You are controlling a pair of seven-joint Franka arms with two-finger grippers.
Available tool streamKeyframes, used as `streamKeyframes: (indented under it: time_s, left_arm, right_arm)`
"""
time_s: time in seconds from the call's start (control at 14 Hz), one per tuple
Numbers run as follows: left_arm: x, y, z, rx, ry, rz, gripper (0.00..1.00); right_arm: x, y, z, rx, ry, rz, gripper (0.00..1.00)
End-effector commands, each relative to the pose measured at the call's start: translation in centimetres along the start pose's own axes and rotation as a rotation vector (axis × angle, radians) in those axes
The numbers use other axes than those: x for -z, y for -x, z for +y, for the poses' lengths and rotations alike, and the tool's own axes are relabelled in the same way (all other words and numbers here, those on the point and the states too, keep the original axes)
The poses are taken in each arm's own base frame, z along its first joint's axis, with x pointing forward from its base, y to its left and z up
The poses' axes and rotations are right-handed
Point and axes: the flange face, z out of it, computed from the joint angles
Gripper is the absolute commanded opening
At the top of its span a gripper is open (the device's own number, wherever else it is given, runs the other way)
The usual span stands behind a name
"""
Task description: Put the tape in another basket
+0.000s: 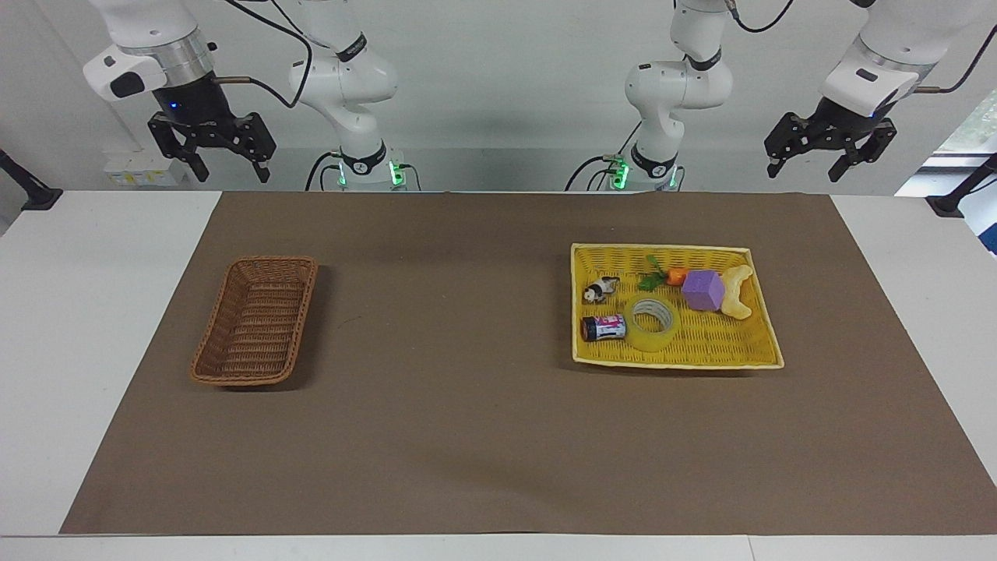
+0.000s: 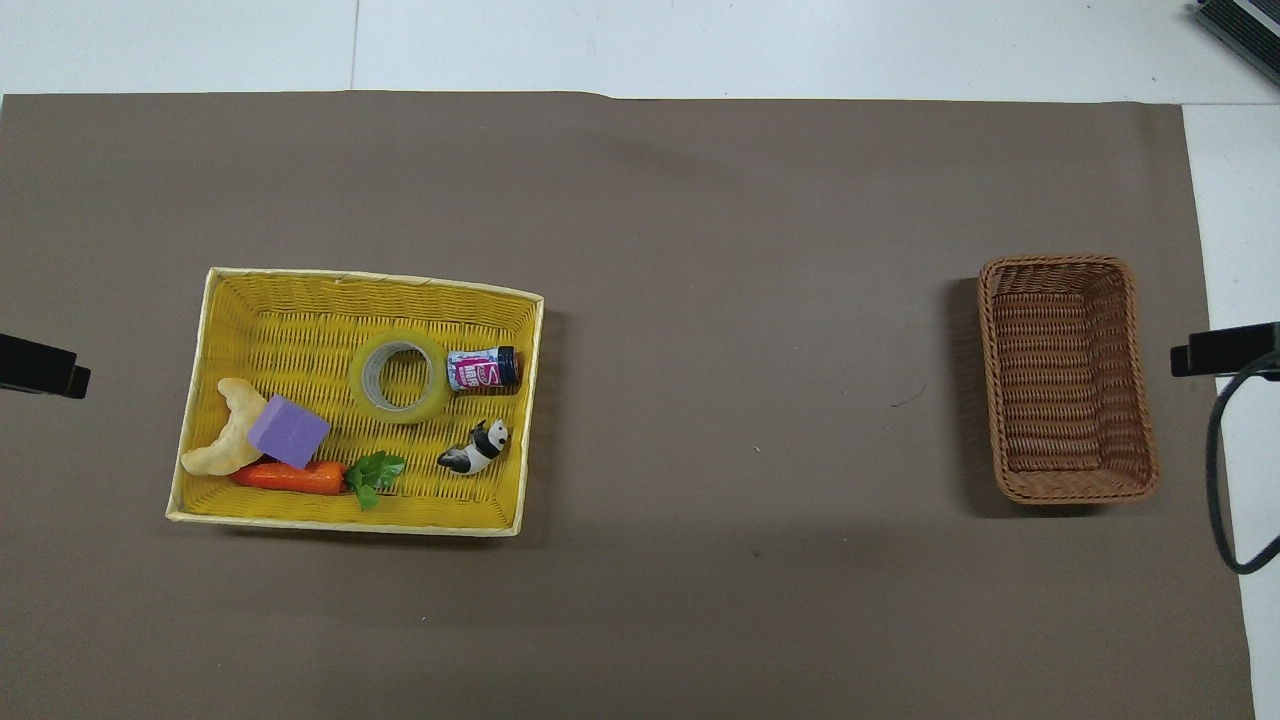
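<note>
Tape [image 1: 652, 322] lies flat in the yellow tray [image 1: 678, 357] toward the left arm's end of the tabletop [image 1: 101, 312], touching a small dark can [image 1: 603, 328] beside it; a panda figure [image 1: 600, 290], a carrot [image 1: 668, 275], a purple block [image 1: 702, 290] and a pale curved piece [image 1: 737, 291] share the tray, all nearer the robots than the roll. The facing view shows a white tabletop under a wide brown mat [image 1: 467, 389], a plain pale wall above it, and the brown wicker basket [image 1: 257, 321] well apart, toward the right arm's end. Both arms wait raised at the robots' edge — the left claw [image 1: 807, 167] and the right claw [image 1: 232, 171] hang with fingers spread, holding nothing. From overhead, the tape [image 2: 400, 376] sits in the tray [image 2: 300, 300] with the can [image 2: 482, 368] against it, the basket [image 2: 1066, 378] stands at the mat's [image 2: 700, 300] edge, and bare white tabletop [image 2: 700, 45] runs past the mat — only dark claw tips show at the frame's sides.
</note>
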Motion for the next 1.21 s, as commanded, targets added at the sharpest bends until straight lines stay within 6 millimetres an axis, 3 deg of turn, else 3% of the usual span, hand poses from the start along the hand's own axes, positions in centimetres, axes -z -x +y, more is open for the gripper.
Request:
streamKeyframes:
  time_s: [0.0,0.14,0.57,0.93,1.14]
  left_arm:
    - [-0.1,-0.2,-0.1,0.001,0.013,0.014,1.00]
    - [-0.7,-0.9,-0.2,0.003,0.021,0.006,1.00]
    - [-5.3,-5.0,0.6,0.005,0.016,0.011,1.00]
    - [-11.1,-6.7,2.8,-0.035,0.035,0.057,1.00]
    - [-15.5,-7.3,5.3,-0.059,0.035,0.073,1.00]
  right_arm:
    - [0.3,0.6,0.0,0.024,0.000,-0.007,1.00]
    - [0.3,0.6,0.0,0.024,0.000,-0.005,1.00]
    - [0.3,0.6,0.0,0.024,0.000,-0.009,1.00]
    - [0.3,0.5,0.0,0.024,0.000,-0.007,1.00]
    - [0.3,0.5,0.0,0.024,0.000,-0.007,1.00]
